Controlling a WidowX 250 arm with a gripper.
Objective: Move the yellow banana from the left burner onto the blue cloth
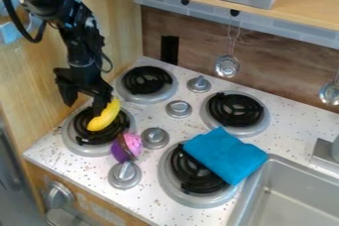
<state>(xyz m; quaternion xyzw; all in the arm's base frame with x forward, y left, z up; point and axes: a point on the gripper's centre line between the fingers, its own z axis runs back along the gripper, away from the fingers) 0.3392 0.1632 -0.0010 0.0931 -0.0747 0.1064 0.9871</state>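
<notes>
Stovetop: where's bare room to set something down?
Both back burners, plus the speckled counter between the right one and the faucet. Crowded: front-left burner, with gripper, banana and cupcake there; front-right burner, partly under the blue cloth.

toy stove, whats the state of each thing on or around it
gripper: lowered, open, one finger at the banana
banana: lying aslant on a burner
burner under banana: partly covered, coil dark
purple and pink toy: tipped over
blue cloth: folded, partly covering another burner
burner under cloth: coil dark
two rear burners: uncovered, coils dark
ladle: hanging
</notes>
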